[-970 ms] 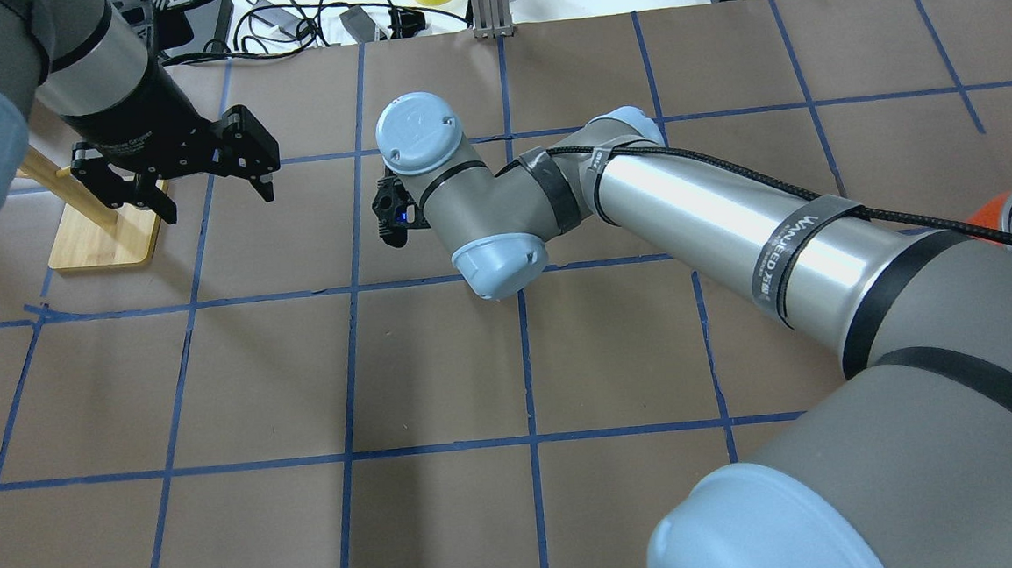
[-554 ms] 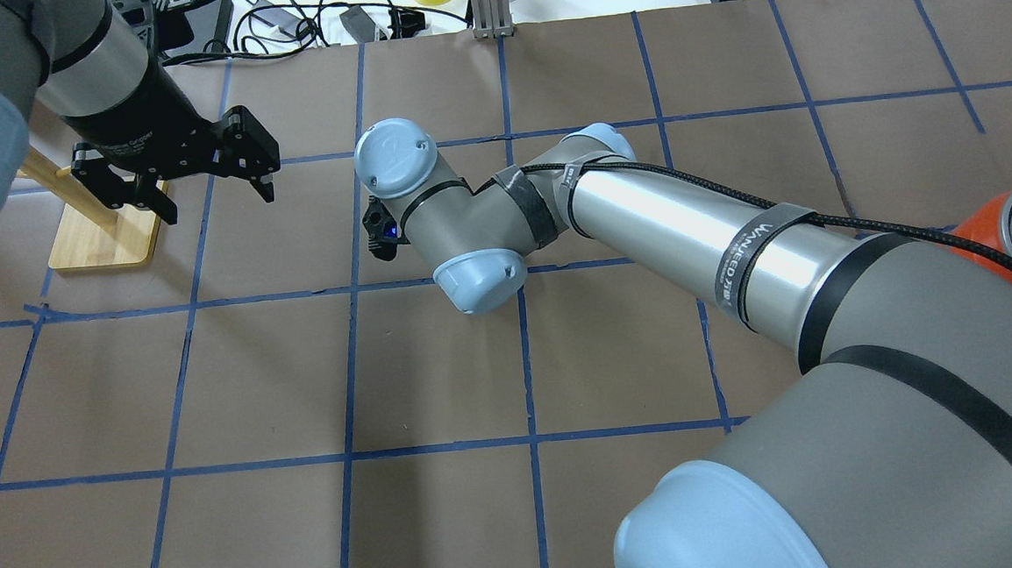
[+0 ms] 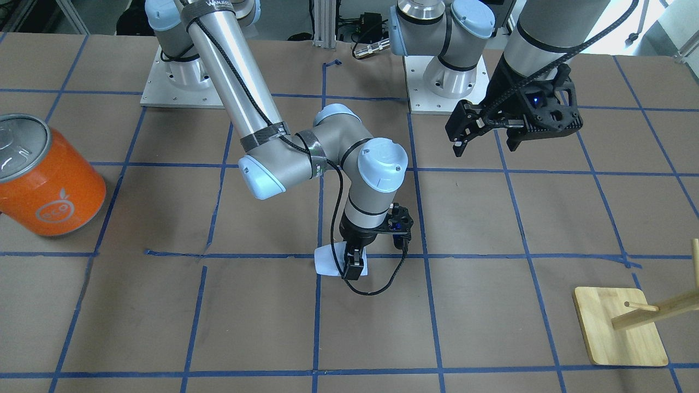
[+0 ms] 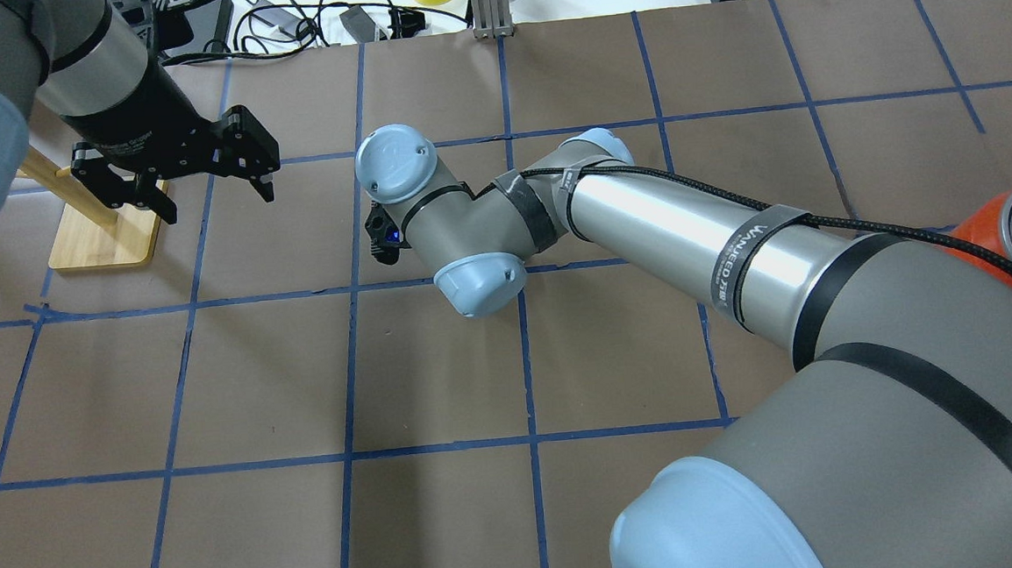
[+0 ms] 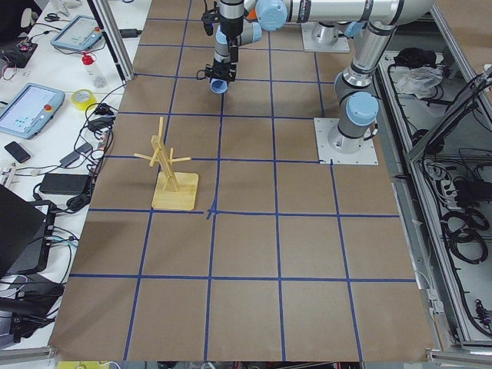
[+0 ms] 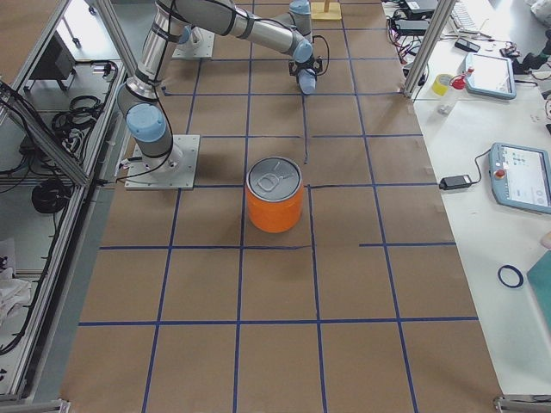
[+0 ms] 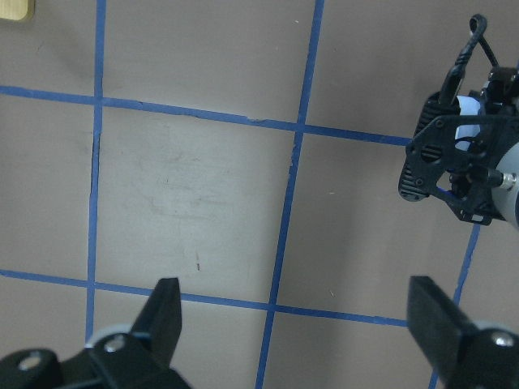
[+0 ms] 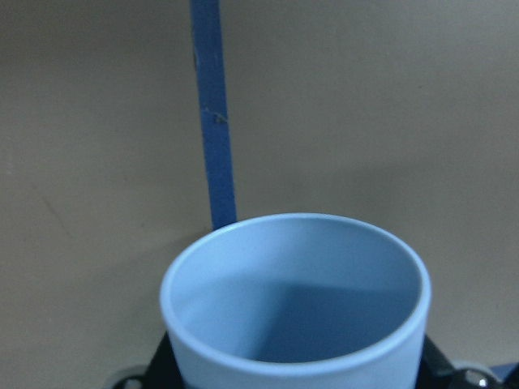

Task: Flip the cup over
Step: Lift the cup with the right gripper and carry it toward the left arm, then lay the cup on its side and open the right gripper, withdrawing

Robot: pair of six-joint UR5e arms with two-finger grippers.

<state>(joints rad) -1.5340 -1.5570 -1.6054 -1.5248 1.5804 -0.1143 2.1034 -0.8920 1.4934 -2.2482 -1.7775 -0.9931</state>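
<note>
**Cup on its side at the middle of the table**

Brown paper crossed with blue tape covers the table (image 3: 519,300), and nearly all the action sits at its centre. The right arm reaches out there, wrist turned so the right gripper (image 3: 344,263) points straight down. Its fingers are opening to let go of the cup (image 8: 324,316), low on the body, which leaves the rim free. The wrist camera looks right into the open mouth, but I judge the cup is on its side at the fingers, beside a tape line. Whether it touches the paper or hangs just above it, I cannot tell.

A side grip makes sense for a flip: turning the wrist would turn the cup over.

The left gripper (image 3: 485,144) hangs off to its own side, fingers spread wide with nothing between them, seemingly parked out of the way. An orange can (image 3: 49,180) and a wooden stand (image 3: 620,327) sit well apart from the cup, near opposite ends.
</note>
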